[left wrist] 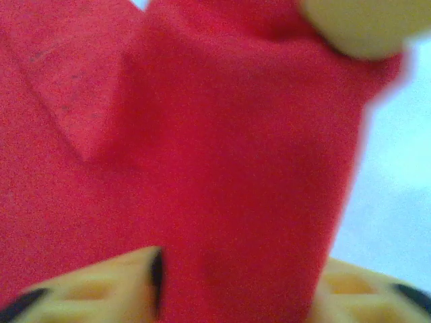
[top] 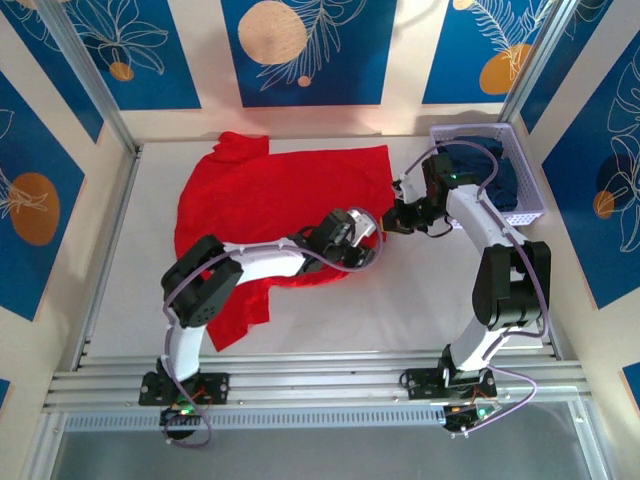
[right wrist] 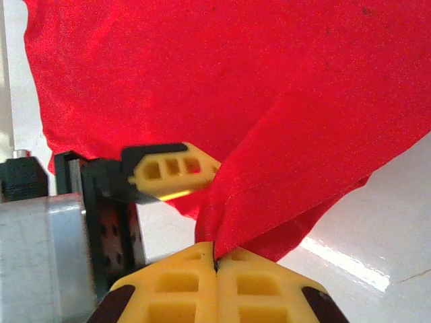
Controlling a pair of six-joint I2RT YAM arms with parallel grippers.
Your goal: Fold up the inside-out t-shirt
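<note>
Top view: t-shirt, spread left of basket. Long axis slants from the basket side to a near-left tail. Left gripper and right gripper sit at its basket-side edge.
Left wrist: fingers narrowed on a cloth fold.
Right wrist: fingers pinched tight on the hem.

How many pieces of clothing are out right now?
2: the red t-shirt on the table, and a dark garment in the far-right basket; more may lie under it.

Left arm and right arm: white link shells, black joint housings, lilac cables alongside. Fingers of right claw: yellow moulded plastic, rectangular pockets, black corners.
</note>
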